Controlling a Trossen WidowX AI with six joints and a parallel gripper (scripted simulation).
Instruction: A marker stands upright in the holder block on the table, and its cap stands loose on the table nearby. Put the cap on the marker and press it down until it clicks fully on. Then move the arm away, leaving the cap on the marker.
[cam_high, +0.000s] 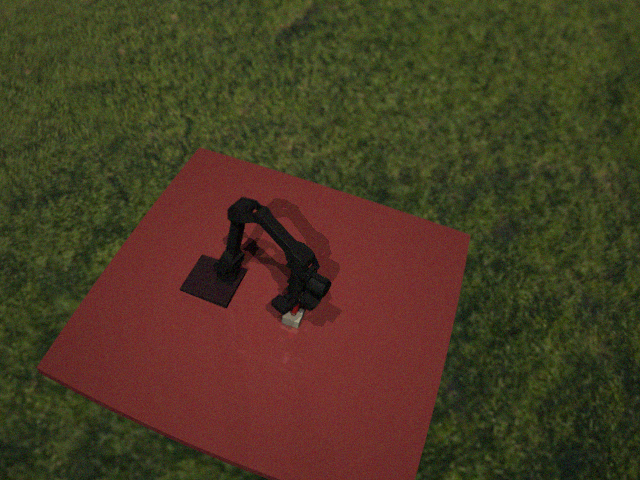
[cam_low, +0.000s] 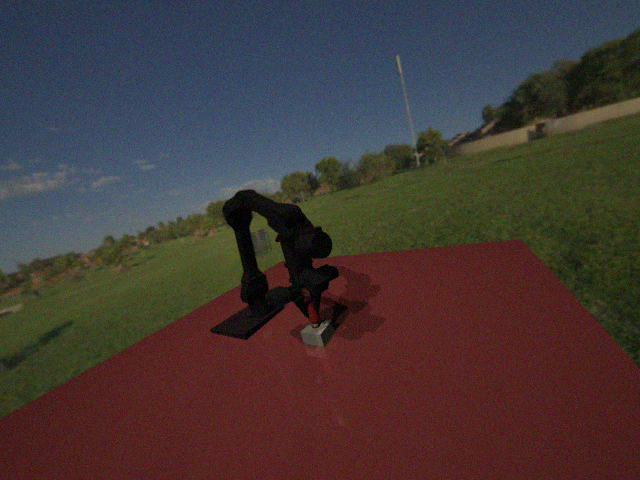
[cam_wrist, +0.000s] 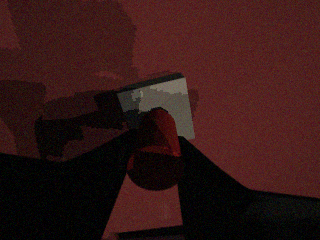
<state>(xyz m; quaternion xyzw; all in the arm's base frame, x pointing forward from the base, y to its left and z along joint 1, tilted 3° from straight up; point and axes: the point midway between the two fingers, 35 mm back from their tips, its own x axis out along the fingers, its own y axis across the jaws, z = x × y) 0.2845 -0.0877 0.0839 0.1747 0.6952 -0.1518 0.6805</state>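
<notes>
The pale grey holder block (cam_high: 291, 319) (cam_low: 313, 336) (cam_wrist: 178, 110) sits on the red table, directly below the gripper. My gripper (cam_low: 311, 310) (cam_wrist: 156, 137) points down and is shut on the red cap (cam_wrist: 156, 167), with one dark finger on each side of it. The red marker (cam_low: 313, 316) stands upright in the block, and its lower part shows between the fingers. The cap is in line over the marker. Both are red and the fingers cover where they meet, so I cannot tell how far the cap is on.
The red table (cam_high: 361, 372) (cam_low: 439, 413) carries the arm's dark base plate (cam_high: 210, 283) (cam_low: 242, 322), behind and to the left of the block. The arm arches from it over to the block. Its shadow falls on the table beside and behind the block. Grass surrounds the table.
</notes>
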